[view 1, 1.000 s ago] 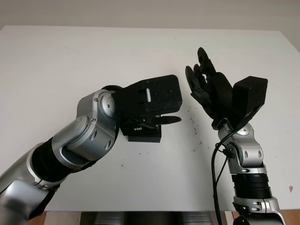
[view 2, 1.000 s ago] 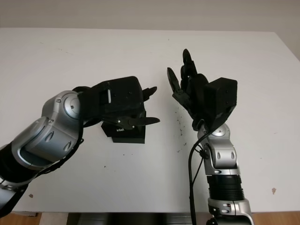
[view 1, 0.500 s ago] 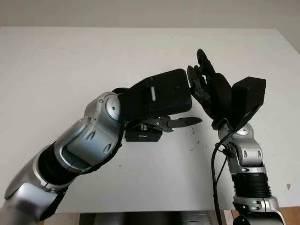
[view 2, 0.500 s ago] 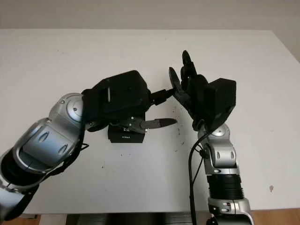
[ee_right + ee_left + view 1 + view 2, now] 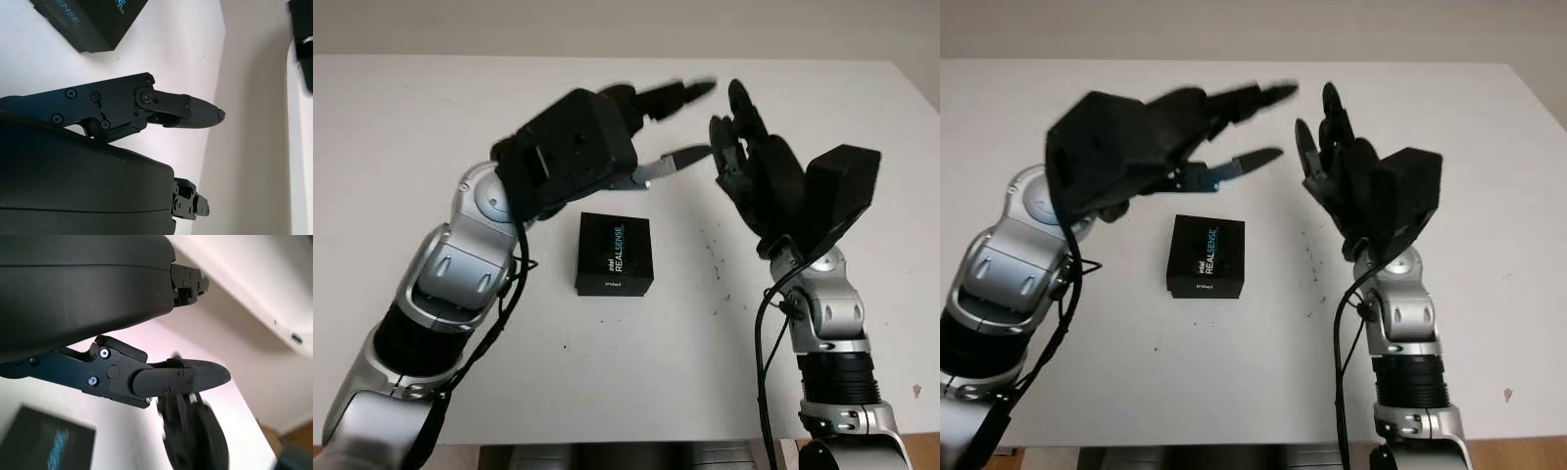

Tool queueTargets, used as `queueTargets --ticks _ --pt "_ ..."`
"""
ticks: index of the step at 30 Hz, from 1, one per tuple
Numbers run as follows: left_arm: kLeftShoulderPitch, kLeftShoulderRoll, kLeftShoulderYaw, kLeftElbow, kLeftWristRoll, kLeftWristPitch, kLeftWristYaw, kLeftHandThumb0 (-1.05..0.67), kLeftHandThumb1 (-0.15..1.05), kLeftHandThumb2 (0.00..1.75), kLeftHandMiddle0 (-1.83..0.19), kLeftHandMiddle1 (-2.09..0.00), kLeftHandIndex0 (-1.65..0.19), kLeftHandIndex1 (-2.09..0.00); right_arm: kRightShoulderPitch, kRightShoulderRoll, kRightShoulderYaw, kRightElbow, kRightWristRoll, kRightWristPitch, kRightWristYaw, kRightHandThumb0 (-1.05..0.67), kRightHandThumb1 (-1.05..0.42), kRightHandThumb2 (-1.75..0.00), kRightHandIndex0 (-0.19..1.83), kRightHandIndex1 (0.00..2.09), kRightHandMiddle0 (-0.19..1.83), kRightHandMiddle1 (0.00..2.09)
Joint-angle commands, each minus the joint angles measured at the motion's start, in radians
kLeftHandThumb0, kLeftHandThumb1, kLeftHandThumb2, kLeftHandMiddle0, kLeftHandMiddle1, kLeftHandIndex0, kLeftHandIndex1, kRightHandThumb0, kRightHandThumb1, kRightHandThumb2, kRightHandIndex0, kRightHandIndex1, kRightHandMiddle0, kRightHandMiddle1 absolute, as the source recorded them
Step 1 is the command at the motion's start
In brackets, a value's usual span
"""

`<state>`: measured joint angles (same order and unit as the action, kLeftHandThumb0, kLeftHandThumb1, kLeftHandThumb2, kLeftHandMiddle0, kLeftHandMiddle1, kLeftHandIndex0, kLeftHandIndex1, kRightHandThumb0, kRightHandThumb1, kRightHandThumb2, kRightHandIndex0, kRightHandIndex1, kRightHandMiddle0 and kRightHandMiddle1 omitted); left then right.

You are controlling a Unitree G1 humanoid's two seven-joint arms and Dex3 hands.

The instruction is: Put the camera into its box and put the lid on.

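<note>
We are holding both empty hands, left hand (image 5: 646, 117) and right hand (image 5: 749, 162), fingers extended, at twelve and two o'clock of the closed, lidded black cardboard box (image 5: 614, 254), since it needs nothing more.

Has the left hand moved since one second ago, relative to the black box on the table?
Yes. The left hand has lifted off the closed black Intel RealSense box and swung toward the table's far side; it is open now.
</note>
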<state>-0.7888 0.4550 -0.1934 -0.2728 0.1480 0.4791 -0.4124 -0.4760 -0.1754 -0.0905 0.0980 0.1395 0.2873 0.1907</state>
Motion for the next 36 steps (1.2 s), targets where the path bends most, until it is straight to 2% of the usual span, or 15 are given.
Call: queueTargets --ticks 1,6,13,19,25,32,36 --pt "0.011 -0.001 0.047 0.038 -0.008 -0.053 0.017 -0.70 1.05 0.51 0.19 0.00 0.19 0.00 -0.007 -0.008 -0.010 -0.008 0.010 0.000 0.004 -0.50 -1.05 -0.47 -0.17 0.03 -0.16 0.05" --pt "0.061 -0.068 0.131 0.066 -0.062 -0.112 0.084 -0.74 1.05 0.60 0.19 0.00 0.19 0.00 -0.009 -0.007 -0.016 0.002 0.019 -0.009 0.018 -0.50 -1.05 -0.50 -0.19 0.03 -0.17 0.04" --pt "0.180 -0.258 0.242 0.064 -0.267 -0.125 0.168 -0.72 1.05 0.53 0.19 0.00 0.19 0.00 -0.016 0.020 -0.021 0.015 0.030 -0.024 -0.005 -0.51 -1.05 -0.48 -0.18 0.04 -0.16 0.06" --pt "0.297 -0.366 0.262 0.093 -0.342 -0.186 0.225 -0.73 1.05 0.50 0.19 0.00 0.19 0.00 -0.008 0.022 -0.019 0.012 0.031 -0.033 -0.013 -0.52 -1.05 -0.48 -0.18 0.05 -0.16 0.06" --pt "0.377 -0.408 0.239 0.134 -0.342 -0.258 0.239 -0.71 1.05 0.52 0.19 0.00 0.19 0.00 -0.001 0.021 -0.020 0.013 0.030 -0.044 -0.016 -0.52 -1.05 -0.48 -0.17 0.05 -0.15 0.06" --pt "0.426 -0.426 0.224 0.143 -0.356 -0.254 0.240 -0.66 1.05 0.56 0.19 0.00 0.19 0.00 0.006 0.019 -0.019 0.006 0.025 -0.039 -0.026 -0.52 -1.05 -0.48 -0.16 0.06 -0.14 0.06" --pt "0.447 -0.407 0.201 0.141 -0.330 -0.231 0.239 -0.66 1.05 0.60 0.19 0.00 0.19 0.00 0.010 0.013 -0.014 0.000 0.019 -0.033 -0.027 -0.51 -1.05 -0.48 -0.16 0.06 -0.14 0.06"
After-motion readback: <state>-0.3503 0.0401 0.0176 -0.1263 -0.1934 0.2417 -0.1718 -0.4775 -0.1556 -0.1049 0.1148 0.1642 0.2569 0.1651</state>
